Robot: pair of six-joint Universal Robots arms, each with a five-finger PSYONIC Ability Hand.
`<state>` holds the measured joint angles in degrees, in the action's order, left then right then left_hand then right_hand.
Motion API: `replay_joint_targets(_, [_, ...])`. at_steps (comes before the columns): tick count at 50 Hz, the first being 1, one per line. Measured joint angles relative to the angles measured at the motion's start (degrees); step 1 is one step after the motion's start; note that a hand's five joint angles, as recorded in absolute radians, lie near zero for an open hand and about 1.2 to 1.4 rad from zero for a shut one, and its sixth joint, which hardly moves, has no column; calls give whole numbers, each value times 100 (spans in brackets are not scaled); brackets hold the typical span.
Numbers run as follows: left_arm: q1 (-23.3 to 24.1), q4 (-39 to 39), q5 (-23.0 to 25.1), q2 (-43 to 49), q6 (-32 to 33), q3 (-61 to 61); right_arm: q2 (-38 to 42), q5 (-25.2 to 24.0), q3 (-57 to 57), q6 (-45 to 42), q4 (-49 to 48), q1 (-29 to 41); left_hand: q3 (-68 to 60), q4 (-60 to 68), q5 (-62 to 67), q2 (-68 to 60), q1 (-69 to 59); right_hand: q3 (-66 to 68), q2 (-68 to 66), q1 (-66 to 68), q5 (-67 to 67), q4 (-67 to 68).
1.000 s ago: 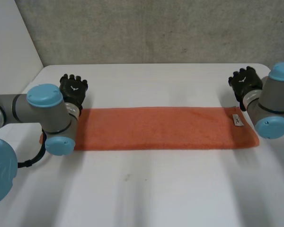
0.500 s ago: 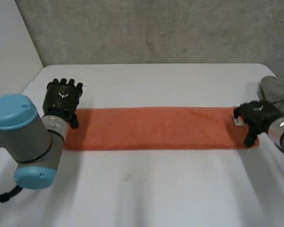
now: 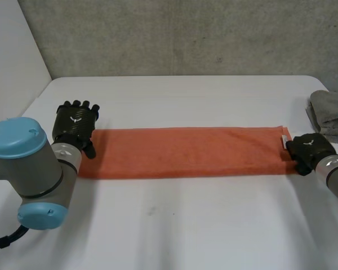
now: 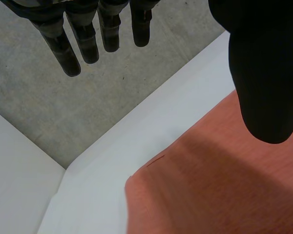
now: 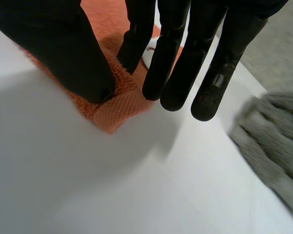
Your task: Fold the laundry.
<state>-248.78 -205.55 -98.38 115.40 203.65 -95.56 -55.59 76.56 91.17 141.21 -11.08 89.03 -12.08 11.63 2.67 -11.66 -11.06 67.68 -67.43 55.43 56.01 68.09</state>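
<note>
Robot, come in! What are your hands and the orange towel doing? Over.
Left hand open over left end of orange towel. Right hand closed on its right corner. Towel flat. Grey cloth lies apart.

Lab; white table (image 3: 186, 225), concrete wall (image 3: 186, 34)

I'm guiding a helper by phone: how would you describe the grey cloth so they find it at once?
Start at the white table and go to the edge on the robot's right, near its right hand. The grey cloth lies there in a heap. Unlike the orange towel, spread flat in a long strip across the middle, it is grey and bunched.
</note>
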Motion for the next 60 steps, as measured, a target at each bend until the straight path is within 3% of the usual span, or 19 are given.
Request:
replay_joint_targets(9, [5,8,-6,-24,0,-15,-426,384,76,-439,31,-698,0,0,-1,0,0,0,0,7,52,0])
replay_joint_targets(16, [3,24,-11,-70,-6,-18,-626,516,60,-1656,-14,-1828,0,0,0,0,0,0,0,67,78,16])
replay_joint_targets(21, [8,40,-14,-127,-8,-21,-777,544,-78,-2104,-66,-2001,0,0,0,0,0,0,0,83,83,17])
replay_joint_targets(26, [8,44,-10,-186,-9,-23,-1060,475,-204,-1947,-145,-1299,0,0,0,0,0,0,0,84,83,19])
replay_joint_targets(32, [6,49,-9,-222,-10,-24,-1358,175,-332,-1637,-327,226,0,0,0,0,0,0,-1,84,83,20])
replay_joint_targets(35, [4,50,-13,-230,-9,-24,-1377,-176,-463,-1560,-482,1390,0,0,0,0,0,0,-1,84,84,21])
replay_joint_targets(37, [5,52,-13,-231,-10,-24,-1337,-269,-505,-1557,-511,1665,0,0,0,0,0,0,-1,84,84,21])
replay_joint_targets(38, [6,54,-14,-230,-9,-24,-1142,-496,-638,-1565,-574,2323,0,0,0,0,0,0,0,84,93,21])
replay_joint_targets(46, [32,59,1,-222,-3,-54,42,-939,-1324,-1576,-565,3918,0,0,0,0,0,0,-1,121,131,22])
replay_joint_targets(48, [62,59,6,-217,0,-54,287,-932,-1454,-1560,-512,4079,0,0,0,0,0,0,-1,121,131,22])
replay_joint_targets(49, [88,59,8,-214,2,-52,389,-916,-1497,-1541,-468,4133,0,0,0,0,0,-2163,2315,-1936,-1947,-2145])
replay_joint_targets(50, [117,60,10,-210,5,-47,457,-899,-1525,-1517,-432,4164,0,0,-3,0,0,-2510,2552,-2147,-2170,-2374])
replay_joint_targets(52, [225,59,12,-198,16,-22,588,-804,-1575,-1326,-291,4211,0,0,0,0,0,-4692,4740,-4023,-4455,-4665])
replay_joint_targets(53, [287,59,14,-191,21,-5,600,-737,-1569,-1140,-214,4201,0,0,0,0,0,-5180,5189,-4282,-4933,-5179])
replay_joint_targets(60, [796,51,42,-144,28,253,-218,-283,-1066,986,118,3308,0,0,0,0,0,-5532,5482,-4384,-5201,-5460])
